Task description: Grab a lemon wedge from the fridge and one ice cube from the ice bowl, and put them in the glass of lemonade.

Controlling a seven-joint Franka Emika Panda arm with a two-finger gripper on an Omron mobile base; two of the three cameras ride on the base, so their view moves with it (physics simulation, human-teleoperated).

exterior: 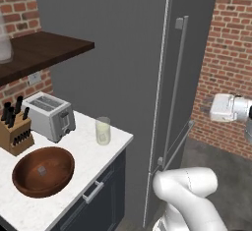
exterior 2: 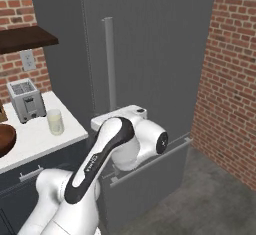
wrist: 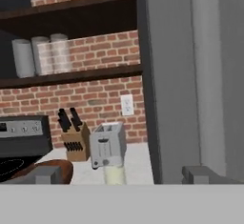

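Fridge [exterior: 123,77] shut, tall matte grey, heavy-doored by the look; best taken at the long vertical bar handle [exterior 2: 110,64], stiff and smooth (likely slick, so a square hold mid-bar). Lemon wedge presumably inside, unseen. Gripper [wrist: 122,174] spread fully wide, holding nothing, near the door. On the white table [exterior: 88,156] left of the fridge: glass of lemonade [exterior: 103,130], fragile, near the edge; ice bowl [exterior: 43,171] of dark wood nearer, one small ice cube [exterior: 42,170] in it, light and slippery; toaster [exterior: 49,115] and knife block [exterior: 15,129] behind. Brick walls; dark shelves above.
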